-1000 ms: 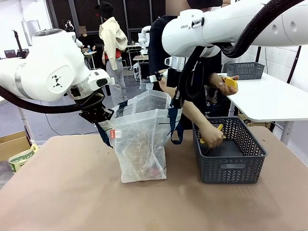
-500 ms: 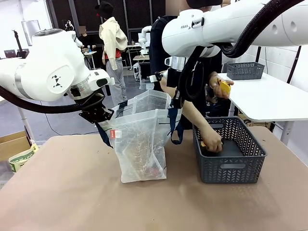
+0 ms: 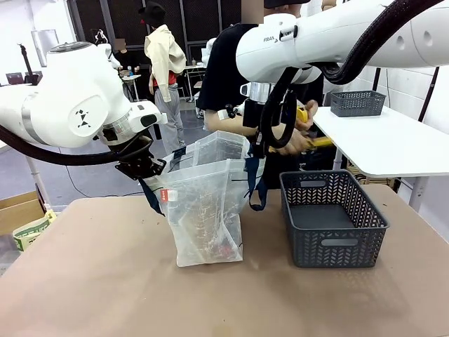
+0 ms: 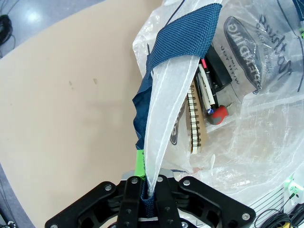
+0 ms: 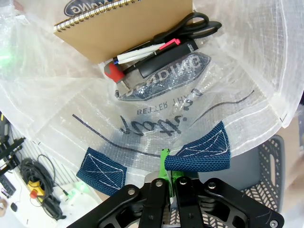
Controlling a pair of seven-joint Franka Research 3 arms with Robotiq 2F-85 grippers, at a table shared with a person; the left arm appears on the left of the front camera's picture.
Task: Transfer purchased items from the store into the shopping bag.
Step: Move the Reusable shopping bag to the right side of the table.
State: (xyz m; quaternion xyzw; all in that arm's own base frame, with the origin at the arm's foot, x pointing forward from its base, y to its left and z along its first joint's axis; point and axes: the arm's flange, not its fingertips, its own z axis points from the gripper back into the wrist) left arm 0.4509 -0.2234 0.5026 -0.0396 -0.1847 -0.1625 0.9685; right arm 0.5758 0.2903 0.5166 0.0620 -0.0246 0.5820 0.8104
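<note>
Brown table (image 3: 84, 281), viewed from the robot's side.

The shopping bag (image 3: 207, 217) stands upright near the table's middle, a little toward the far edge, with its mouth held open. It is translucent white film with navy straps. The wrist views show a dark oval logo and script on its wall.

The grey slotted basket (image 3: 337, 242) sits on the table's right half, just beside the bag but apart from it. One handle cut-out faces us, and its dark floor shows.

The left hand (image 4: 148, 183) is at the bag's left upper rim. Its fingers are closed tight on the navy strap (image 4: 185, 33) and a fold of the white film, which rises taut from between them. One green pad (image 4: 139, 161) shows beside the film.

The right hand (image 5: 169, 179) is at the bag's right upper rim. It is closed on the rim where a stitched strap end (image 5: 204, 152) is sewn on. The bag hangs spread between the two hands.

The person's hands (image 3: 300, 137) are raised at the far edge of the table, above the basket's far left corner and well clear of it. They hold two yellow items (image 3: 321, 142). We cannot tell what they are.

On the bag's bottom lie a spiral notebook (image 5: 123, 23), black scissors (image 5: 190, 23), a black oblong case (image 5: 166, 59), a few pens (image 5: 142, 54) and a small red-capped piece (image 5: 113, 71), all lying close together and touching.
</note>
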